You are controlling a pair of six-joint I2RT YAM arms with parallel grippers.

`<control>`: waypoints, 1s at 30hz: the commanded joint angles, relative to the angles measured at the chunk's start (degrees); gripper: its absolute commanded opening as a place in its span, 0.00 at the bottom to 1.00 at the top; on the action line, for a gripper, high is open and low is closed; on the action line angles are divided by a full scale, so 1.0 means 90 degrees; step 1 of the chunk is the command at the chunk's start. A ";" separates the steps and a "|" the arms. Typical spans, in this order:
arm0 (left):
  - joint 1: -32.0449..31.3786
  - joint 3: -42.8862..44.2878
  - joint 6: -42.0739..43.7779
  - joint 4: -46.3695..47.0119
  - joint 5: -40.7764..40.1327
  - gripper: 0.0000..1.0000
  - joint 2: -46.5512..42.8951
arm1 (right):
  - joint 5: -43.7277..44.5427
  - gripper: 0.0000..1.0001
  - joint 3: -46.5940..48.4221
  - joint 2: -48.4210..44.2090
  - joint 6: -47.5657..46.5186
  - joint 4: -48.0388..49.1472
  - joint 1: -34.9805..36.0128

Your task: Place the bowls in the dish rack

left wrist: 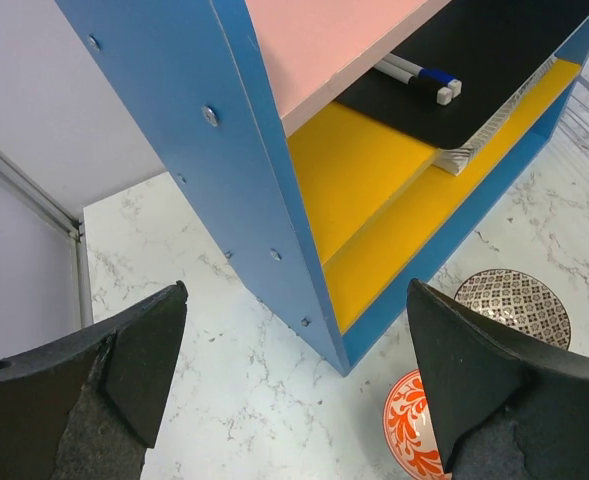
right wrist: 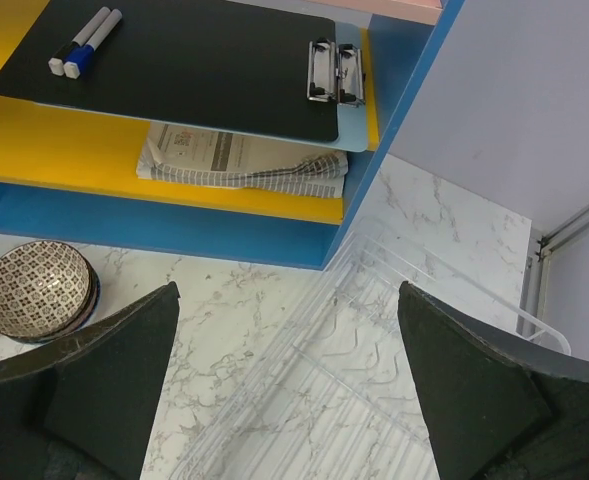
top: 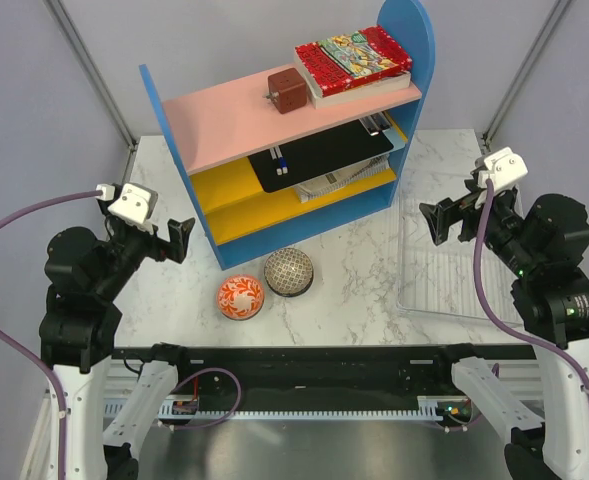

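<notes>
Two bowls sit on the marble table in front of the blue shelf: an orange-red floral bowl (top: 241, 297) (left wrist: 414, 430) and a grey-brown mesh-patterned bowl (top: 289, 271) (left wrist: 514, 307) (right wrist: 36, 290) just right of it. The clear plastic dish rack (top: 444, 270) (right wrist: 394, 380) lies on the right side of the table with nothing in it. My left gripper (top: 182, 240) (left wrist: 296, 300) hovers open, left of the bowls and above the table. Over the rack's near left edge my right gripper (top: 436, 222) (right wrist: 286, 300) hangs open, holding nothing.
A blue shelf unit (top: 294, 130) with pink and yellow shelves stands at the back centre, holding books (top: 352, 58), a brown cube (top: 287, 92), a black clipboard (top: 319, 152) with markers, and newspaper (right wrist: 239, 165). Grey walls enclose the table.
</notes>
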 commanded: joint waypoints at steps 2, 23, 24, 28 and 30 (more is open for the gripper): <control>0.0003 0.0231 0.0111 -0.0056 0.0249 0.97 0.0072 | -0.0029 0.98 0.0099 0.0069 -0.0027 0.0162 -0.0006; 0.0003 -0.1243 0.0463 0.0255 0.0210 0.88 0.0569 | 0.1094 0.98 -0.0506 0.1934 0.0246 0.1411 -0.0006; 0.0003 -0.1380 0.0472 0.0324 0.0161 0.88 0.0579 | 0.1094 0.97 -0.0536 0.2060 0.0246 0.1499 -0.0006; 0.0003 -0.1664 0.0414 0.0685 -0.0005 0.87 0.0706 | 0.1152 0.98 -0.0750 0.2442 0.0188 0.2064 -0.0006; 0.0003 -0.1761 0.0394 0.0822 -0.0034 0.86 0.0774 | 0.1181 0.97 -0.0858 0.2733 0.0090 0.2280 -0.0006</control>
